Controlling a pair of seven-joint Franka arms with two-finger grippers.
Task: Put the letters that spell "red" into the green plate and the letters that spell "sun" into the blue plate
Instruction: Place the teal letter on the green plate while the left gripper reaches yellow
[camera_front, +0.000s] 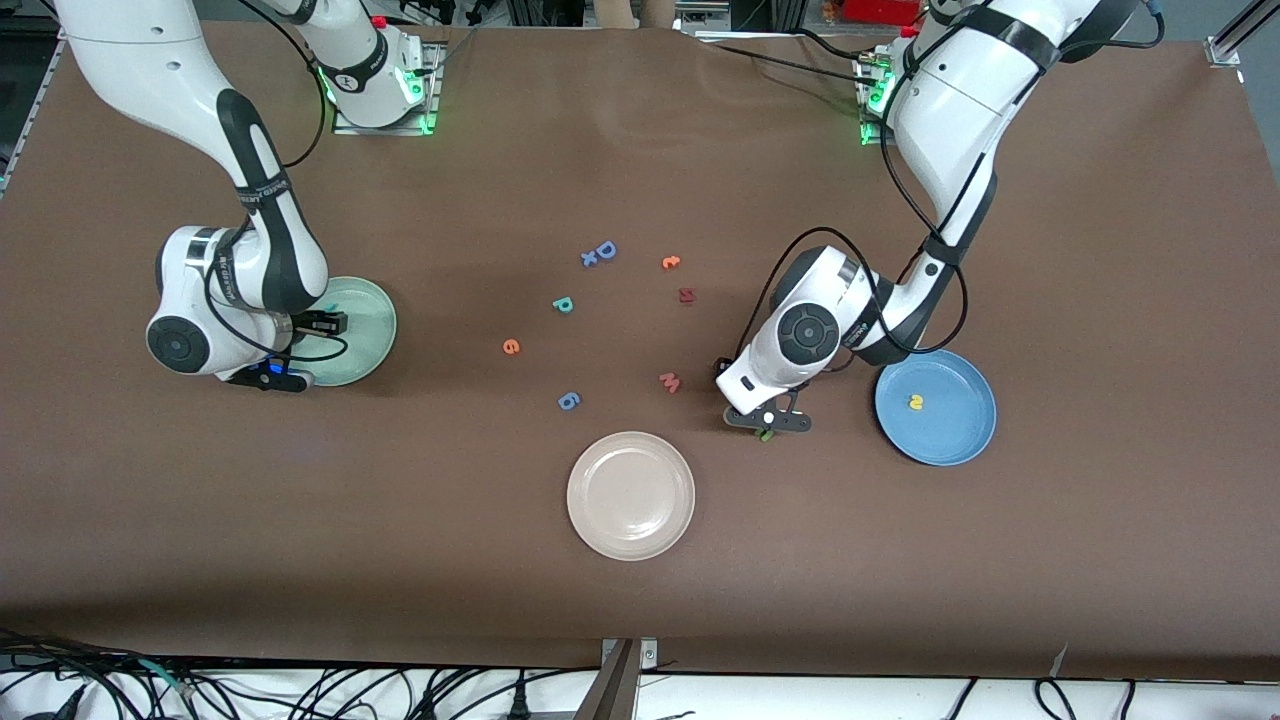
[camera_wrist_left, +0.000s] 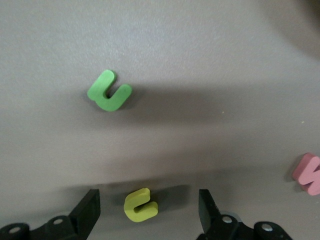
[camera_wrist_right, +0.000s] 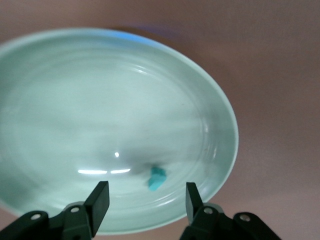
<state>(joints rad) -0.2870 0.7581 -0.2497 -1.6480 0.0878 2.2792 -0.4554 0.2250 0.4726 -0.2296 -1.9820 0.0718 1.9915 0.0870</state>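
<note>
Both hands stand with fingers apart and grasp nothing. Left hand (camera_wrist_left: 145, 212) hangs low over the bench (camera_front: 1100, 250), its fingers straddling a yellow arch letter (camera_wrist_left: 140, 205) that lies flat between them without touching either; a green arch letter (camera_wrist_left: 109, 91) lies near it on the bare bench, and in the front view only a sliver of green shows under that hand. Right hand (camera_wrist_right: 145, 202) hovers over the green plate (camera_wrist_right: 60, 100), where a small teal letter (camera_wrist_right: 157, 178) rests inside near the rim; its shape is too blurred to read, though it may be the "r".

Another yellow letter (camera_front: 917, 403) lies in the blue plate (camera_front: 960, 430), at the left arm's end of the bench. Mid-bench, the teal "d" (camera_front: 562, 304) and the orange "e" (camera_front: 511, 347) lie apart from each other. Near them are a pink "w" (camera_front: 670, 382), a blue capital "D" (camera_front: 604, 250), and, nearest the front camera, a cream plate (camera_front: 631, 495).
</note>
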